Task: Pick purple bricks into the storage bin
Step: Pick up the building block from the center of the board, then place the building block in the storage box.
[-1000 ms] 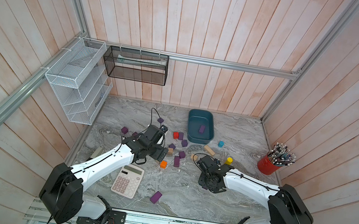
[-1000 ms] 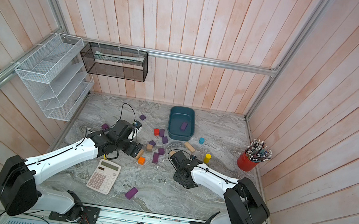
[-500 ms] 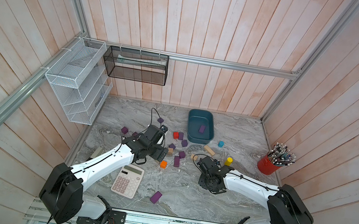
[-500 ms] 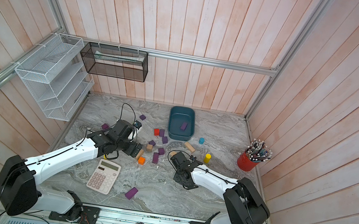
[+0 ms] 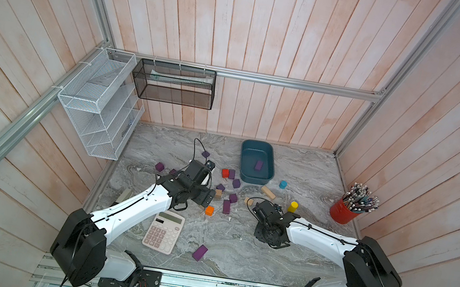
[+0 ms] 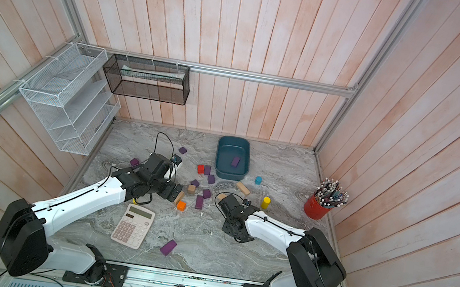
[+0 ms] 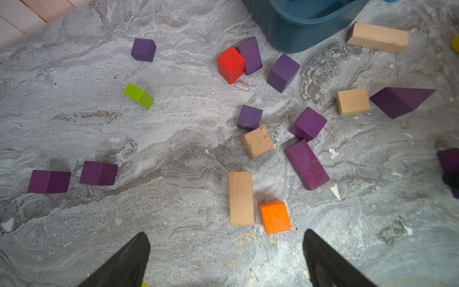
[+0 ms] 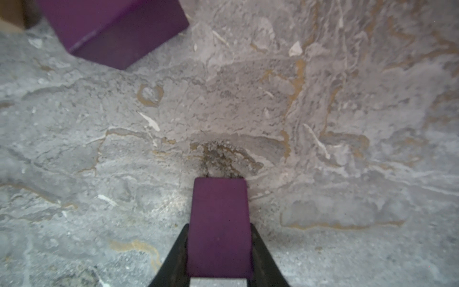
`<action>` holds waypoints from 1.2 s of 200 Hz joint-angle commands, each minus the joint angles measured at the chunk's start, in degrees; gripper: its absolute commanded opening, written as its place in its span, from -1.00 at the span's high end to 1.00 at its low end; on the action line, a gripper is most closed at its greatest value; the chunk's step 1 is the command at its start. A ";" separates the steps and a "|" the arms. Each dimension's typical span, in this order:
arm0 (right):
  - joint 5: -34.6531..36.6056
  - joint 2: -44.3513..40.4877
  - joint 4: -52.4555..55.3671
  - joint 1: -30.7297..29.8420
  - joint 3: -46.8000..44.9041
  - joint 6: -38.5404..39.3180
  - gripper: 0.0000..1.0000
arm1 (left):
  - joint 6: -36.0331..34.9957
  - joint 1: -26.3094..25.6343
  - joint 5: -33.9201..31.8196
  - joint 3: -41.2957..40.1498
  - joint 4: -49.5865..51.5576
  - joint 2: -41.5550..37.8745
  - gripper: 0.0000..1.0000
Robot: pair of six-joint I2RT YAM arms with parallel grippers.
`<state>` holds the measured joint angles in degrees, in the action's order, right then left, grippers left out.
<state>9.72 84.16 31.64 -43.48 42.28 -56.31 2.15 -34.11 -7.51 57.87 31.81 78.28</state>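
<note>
In the right wrist view my right gripper [image 8: 219, 229] is shut on a purple brick [image 8: 219, 206], its far end just over the marble. Another purple brick [image 8: 116, 27] lies ahead of it. In both top views the right gripper [image 5: 269, 236] points down at mid-table and hides its brick. The teal storage bin [image 5: 254, 180] stands at the back with one purple brick [image 5: 258, 165] inside. Several purple bricks, such as a bar [image 7: 307, 164] and a cube [image 7: 308, 123], lie scattered left of the bin. My left gripper [image 7: 226, 236] hangs open and empty over the table, near an orange cube [image 7: 274, 217].
A calculator [image 5: 163, 232] and a lone purple brick [image 5: 199, 252] lie near the front. A red pen cup [image 5: 343, 212] stands at the right edge. A yellow cylinder [image 5: 293, 206], blue cylinder [image 5: 282, 184], red cube [image 5: 225, 173] and tan blocks [image 5: 268, 192] sit among the bricks.
My right gripper has closed onto the purple brick, staying at about the same spot. The left arm has not moved.
</note>
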 commanded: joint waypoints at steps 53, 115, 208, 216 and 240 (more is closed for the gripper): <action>4.15 -3.81 5.06 -0.20 8.90 7.20 0.57 | -0.17 -0.24 0.92 1.62 0.53 -1.19 -0.94; 8.21 -4.51 10.53 0.70 18.57 11.76 0.57 | -0.29 -0.17 1.42 1.47 0.44 -1.52 -0.94; 5.44 -1.04 4.03 11.13 28.05 23.51 0.57 | -0.25 -0.35 1.90 1.46 0.36 -1.16 -0.94; 5.15 -0.07 3.24 12.10 29.20 24.39 0.57 | -0.29 -0.35 1.88 1.40 0.36 -1.08 -0.94; 3.72 3.73 1.29 15.10 33.39 26.79 0.57 | -0.30 -0.45 2.06 1.40 0.35 -0.59 -0.94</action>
<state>15.25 84.51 35.88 -30.72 71.88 -33.78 2.15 -34.20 -6.20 57.87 31.79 77.87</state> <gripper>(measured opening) 0.332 0.970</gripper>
